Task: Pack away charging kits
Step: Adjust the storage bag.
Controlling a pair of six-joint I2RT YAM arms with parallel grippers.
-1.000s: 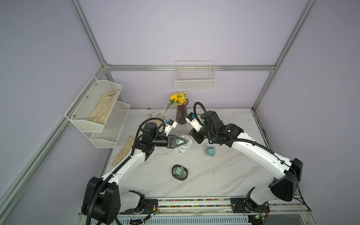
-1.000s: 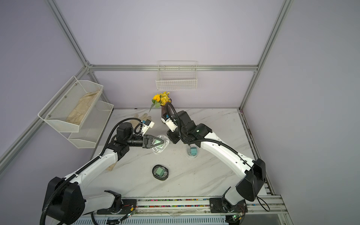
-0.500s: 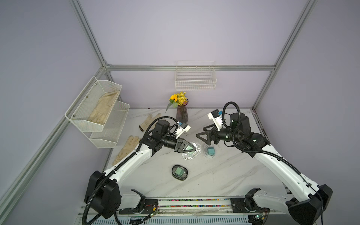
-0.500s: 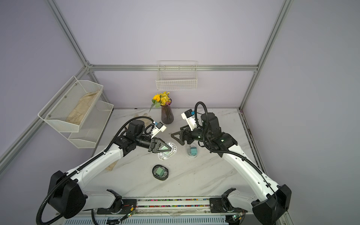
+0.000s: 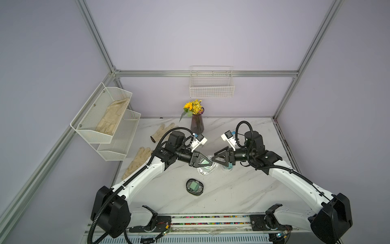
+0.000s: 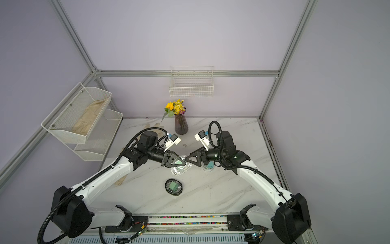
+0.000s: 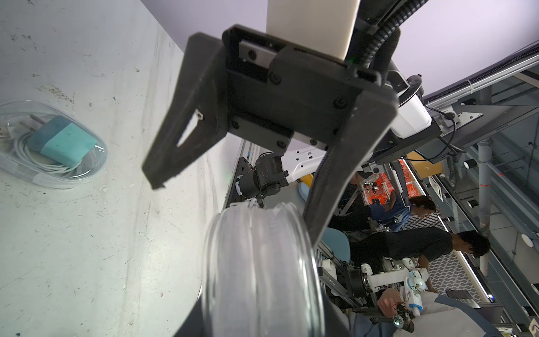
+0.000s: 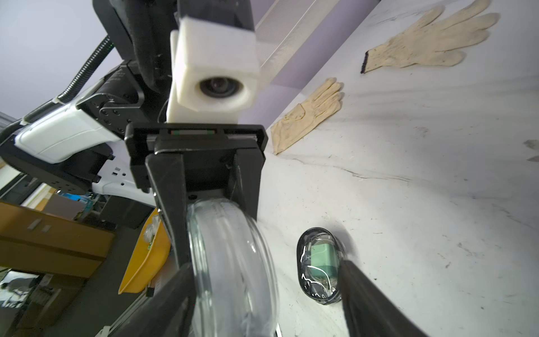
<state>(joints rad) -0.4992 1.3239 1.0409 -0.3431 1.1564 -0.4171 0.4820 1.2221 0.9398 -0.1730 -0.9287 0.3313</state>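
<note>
The clear case (image 8: 230,262) is hanging edge-on in the left gripper (image 5: 209,163), whose jaws are clamping partway shut on its two shells, likely to hold them together. The right gripper (image 5: 215,158) is facing it tip to tip, jaws standing wide and empty astride the case's free end, apparently readying to press it shut.

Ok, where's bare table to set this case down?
Bare table: in front, between the black-rimmed case and the right arm; a narrower strip between that case and the left arm. Crowded: the middle, where left gripper and right gripper meet at the clear case, and the left edge with gloves.
</note>
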